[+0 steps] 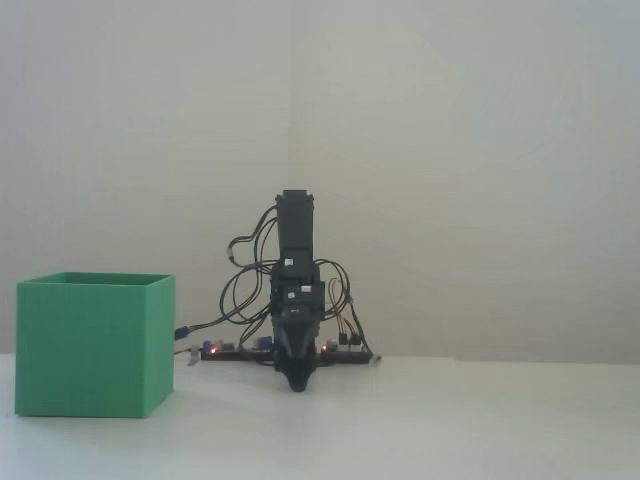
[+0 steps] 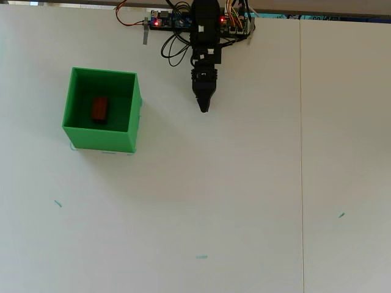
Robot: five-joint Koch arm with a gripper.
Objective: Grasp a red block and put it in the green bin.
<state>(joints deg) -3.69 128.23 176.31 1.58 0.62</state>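
The red block [image 2: 99,110] lies on the floor of the green bin [image 2: 131,116], seen from overhead. In the fixed view the green bin [image 1: 92,345] stands at the left and its walls hide the block. My gripper [image 2: 204,108] is folded back near the arm's base, well to the right of the bin, its tip low over the table [image 1: 297,383]. The jaws come to a single narrow point with nothing between them.
The arm's base board with wires and red lights [image 2: 177,21] lies along the table's far edge. A seam [image 2: 301,152] runs down the white table at the right. Small green marks [image 2: 201,257] dot the near half.
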